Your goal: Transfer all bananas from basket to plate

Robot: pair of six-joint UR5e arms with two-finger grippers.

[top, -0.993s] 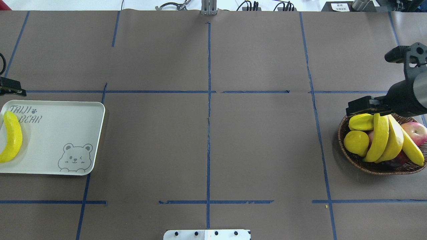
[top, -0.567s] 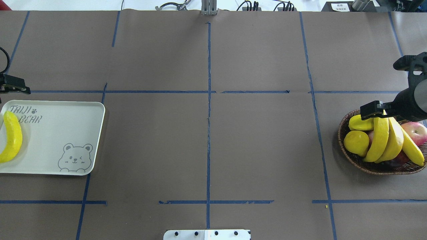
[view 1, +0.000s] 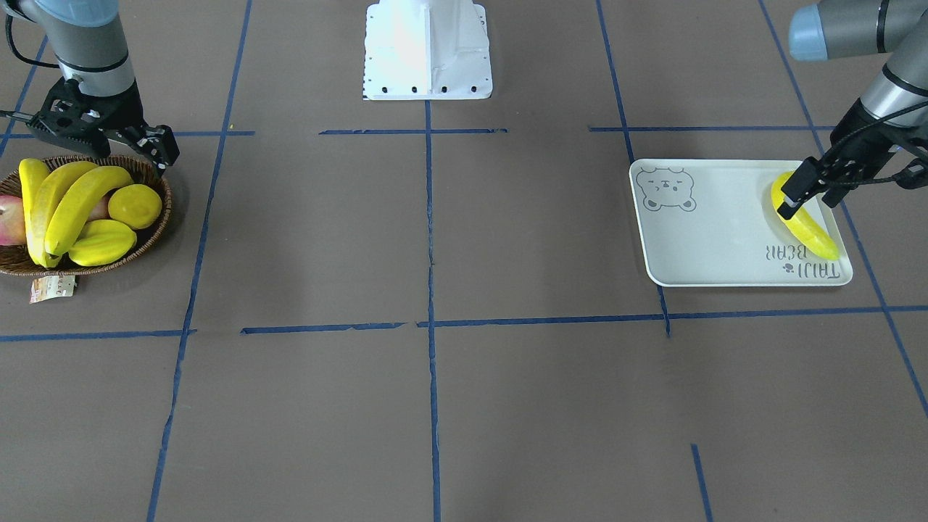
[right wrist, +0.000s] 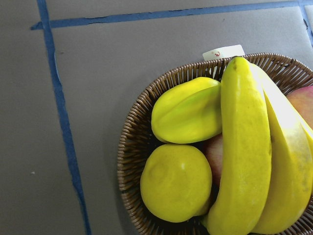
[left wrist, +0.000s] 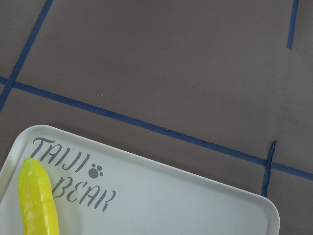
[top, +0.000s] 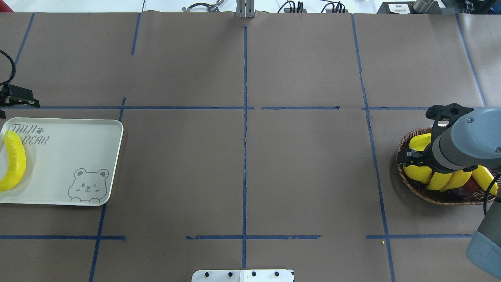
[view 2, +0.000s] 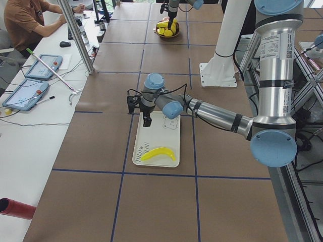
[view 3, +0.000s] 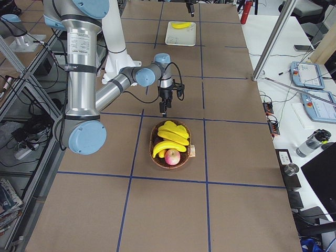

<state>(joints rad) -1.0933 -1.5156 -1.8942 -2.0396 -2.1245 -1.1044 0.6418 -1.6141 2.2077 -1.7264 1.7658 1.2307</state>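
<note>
Now three bananas lie in the wicker basket and a fourth banana on the plate, well apart on the brown, blue-taped tabletop. The right gripper hangs beside the basket and the left gripper over the plate, both with fingers spread.

The brown-papered table, gridded with blue tape, carries the plate at its left end and the wicker basket at its right.

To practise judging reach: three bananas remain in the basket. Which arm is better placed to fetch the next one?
Right. The right end effector hangs beside the wicker basket's rim, close to the three bananas; the left end effector is across the table at the plate, where one banana lies.
</note>
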